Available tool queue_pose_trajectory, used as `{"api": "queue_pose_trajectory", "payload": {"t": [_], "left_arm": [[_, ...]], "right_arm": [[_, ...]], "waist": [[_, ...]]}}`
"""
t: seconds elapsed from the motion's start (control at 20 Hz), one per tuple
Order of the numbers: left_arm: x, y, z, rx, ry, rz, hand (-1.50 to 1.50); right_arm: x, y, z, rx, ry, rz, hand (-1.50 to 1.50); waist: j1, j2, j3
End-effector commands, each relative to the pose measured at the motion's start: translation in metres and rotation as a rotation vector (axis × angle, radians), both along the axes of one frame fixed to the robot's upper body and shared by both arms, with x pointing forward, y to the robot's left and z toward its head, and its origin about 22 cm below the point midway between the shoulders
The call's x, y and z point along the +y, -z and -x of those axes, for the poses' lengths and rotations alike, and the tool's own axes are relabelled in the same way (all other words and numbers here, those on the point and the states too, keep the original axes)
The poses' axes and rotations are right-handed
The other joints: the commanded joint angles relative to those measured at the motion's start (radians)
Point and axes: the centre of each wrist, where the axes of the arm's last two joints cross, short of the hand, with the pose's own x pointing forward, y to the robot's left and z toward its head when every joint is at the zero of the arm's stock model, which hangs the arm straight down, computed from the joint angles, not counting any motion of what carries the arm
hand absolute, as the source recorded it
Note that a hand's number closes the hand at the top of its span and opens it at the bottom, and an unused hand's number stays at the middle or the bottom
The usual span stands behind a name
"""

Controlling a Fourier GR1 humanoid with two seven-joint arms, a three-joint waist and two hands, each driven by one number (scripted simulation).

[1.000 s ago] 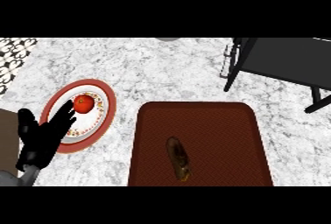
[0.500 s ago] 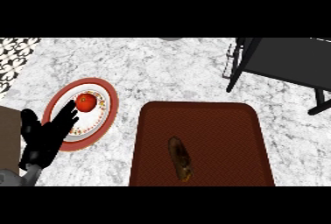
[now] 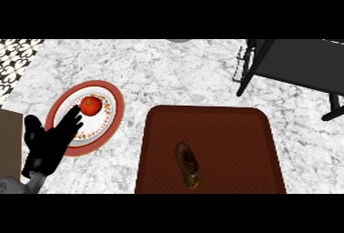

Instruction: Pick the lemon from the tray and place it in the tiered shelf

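A dark red tray [image 3: 235,123] lies on the marble counter at centre right. The only thing on it is a brown, elongated object [image 3: 189,164] near its front; no yellow lemon shows anywhere. The black tiered shelf [image 3: 299,61] stands at the back right. My left hand [image 3: 48,144] is open at the left, its straight fingers lying over the near edge of a plate and pointing at a red round fruit [image 3: 91,105], just short of it. My right hand does not show in this view.
The red-rimmed white plate [image 3: 67,98] holding the red fruit sits left of the tray. A patterned tile strip [image 3: 15,57] runs along the far left. The shelf's black legs [image 3: 247,75] come down behind the tray.
My left hand has hardly moved, its fingertips no closer to the red fruit. The tray and the brown object have not moved.
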Motion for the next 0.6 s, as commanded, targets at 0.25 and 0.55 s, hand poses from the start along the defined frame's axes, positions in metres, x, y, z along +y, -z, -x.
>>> {"api": "queue_pose_trajectory", "payload": {"t": [0.25, 0.55], "left_arm": [[-0.021, 0.036, 0.011, 0.051, -0.043, 0.063, 0.0], [-0.003, 0.02, -0.003, 0.038, -0.074, 0.078, 0.0]], "right_arm": [[-0.01, 0.005, -0.013, 0.002, -0.053, 0.007, 1.5], [-0.018, -0.008, -0.014, -0.073, 0.026, -0.134, 1.5]], "waist": [[-0.022, 0.013, -0.045], [-0.023, 0.01, -0.045]]}}
